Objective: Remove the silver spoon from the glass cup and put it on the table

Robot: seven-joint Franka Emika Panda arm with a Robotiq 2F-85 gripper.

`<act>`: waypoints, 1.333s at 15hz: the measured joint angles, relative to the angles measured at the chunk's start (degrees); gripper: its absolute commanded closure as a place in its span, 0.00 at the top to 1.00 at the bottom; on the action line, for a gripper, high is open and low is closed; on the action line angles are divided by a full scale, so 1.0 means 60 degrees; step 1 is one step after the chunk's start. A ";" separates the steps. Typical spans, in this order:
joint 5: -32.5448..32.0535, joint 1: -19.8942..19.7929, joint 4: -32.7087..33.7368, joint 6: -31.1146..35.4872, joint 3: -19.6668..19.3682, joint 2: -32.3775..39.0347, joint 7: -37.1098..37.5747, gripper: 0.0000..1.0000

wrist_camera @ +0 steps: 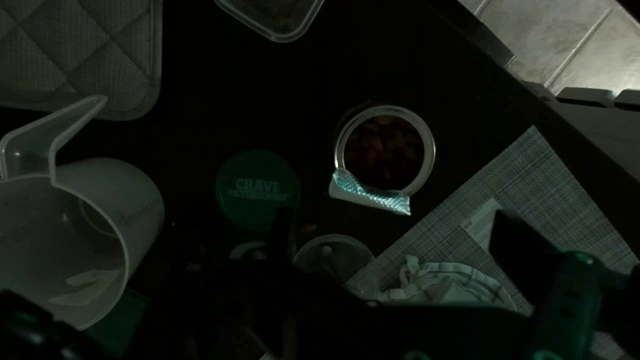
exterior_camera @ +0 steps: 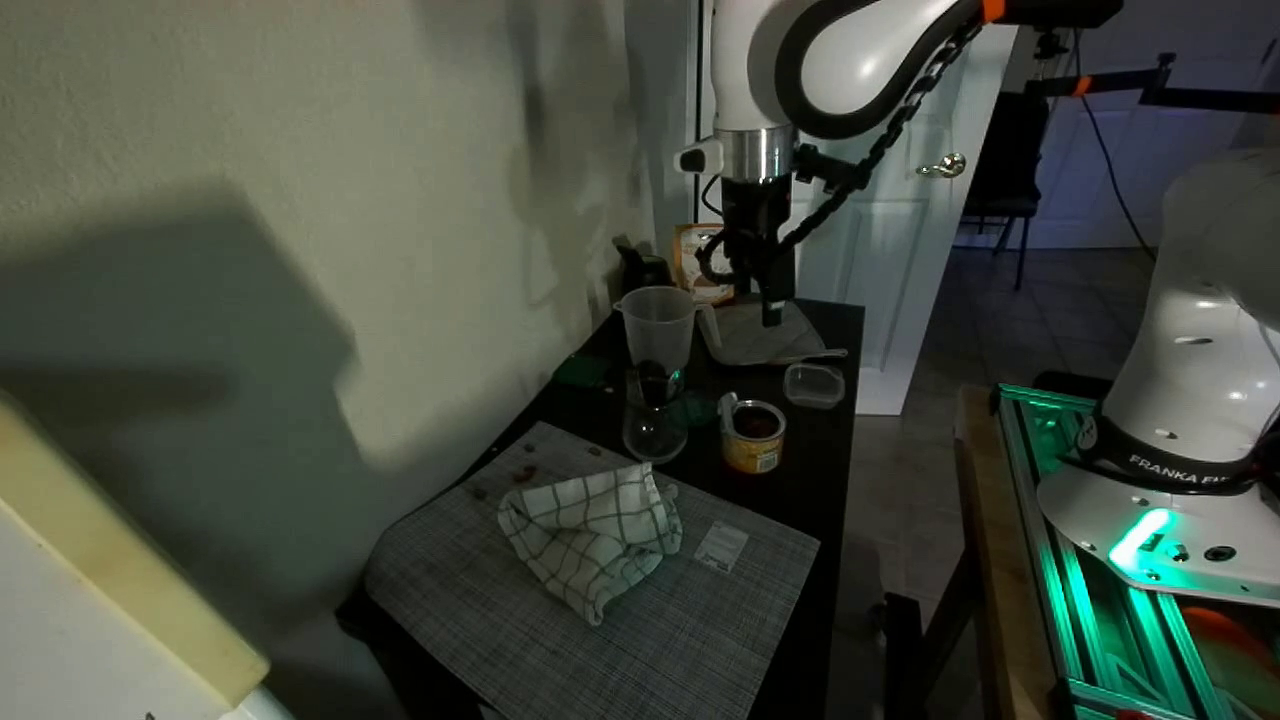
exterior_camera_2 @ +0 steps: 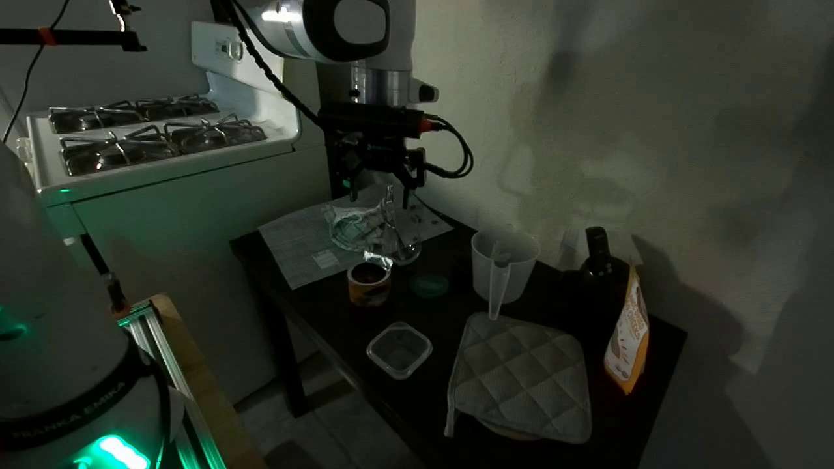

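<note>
The clear glass cup (exterior_camera: 655,437) stands on the black-topped table (exterior_camera_2: 443,332); it also shows in an exterior view (exterior_camera_2: 408,246) and, partly hidden by the gripper, in the wrist view (wrist_camera: 335,252). The silver spoon (exterior_camera_2: 389,197) leans in the cup with its handle sticking up above the rim; its lower end shows dimly in the wrist view (wrist_camera: 327,251). My gripper (exterior_camera_2: 380,195) is open and empty, high above the table, pointing down. In an exterior view it (exterior_camera: 772,312) is apart from the cup. The wrist view shows its spread dark fingers (wrist_camera: 395,225).
Near the cup stand an open can (exterior_camera: 754,440), a measuring jug (exterior_camera_2: 503,267) and a green lid (wrist_camera: 257,190). A checkered cloth (exterior_camera: 595,540) lies on a grey placemat (exterior_camera: 640,640). A plastic container (exterior_camera_2: 399,350), quilted pot holder (exterior_camera_2: 521,378), dark bottle (exterior_camera_2: 596,260) and snack bag (exterior_camera_2: 629,332) stand farther off.
</note>
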 measured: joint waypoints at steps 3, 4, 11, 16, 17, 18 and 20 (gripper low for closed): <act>0.0271 0.0032 -0.0078 0.0212 -0.0006 -0.0011 -0.0337 1.00; 0.0603 0.0096 -0.0187 0.0493 -0.0020 -0.0012 -0.0882 1.00; 0.2187 0.0785 -0.1145 0.2650 -0.0039 -0.0070 -0.4531 1.00; 0.2918 0.1247 -0.1257 0.3555 -0.0041 0.0053 -0.6049 0.98; 0.3045 0.1290 -0.1216 0.3636 -0.0042 0.0129 -0.6301 0.98; 0.3157 0.1308 -0.1133 0.3695 -0.0043 0.0237 -0.6506 0.96; 0.3359 0.1297 -0.0874 0.3829 -0.0051 0.0551 -0.6831 0.83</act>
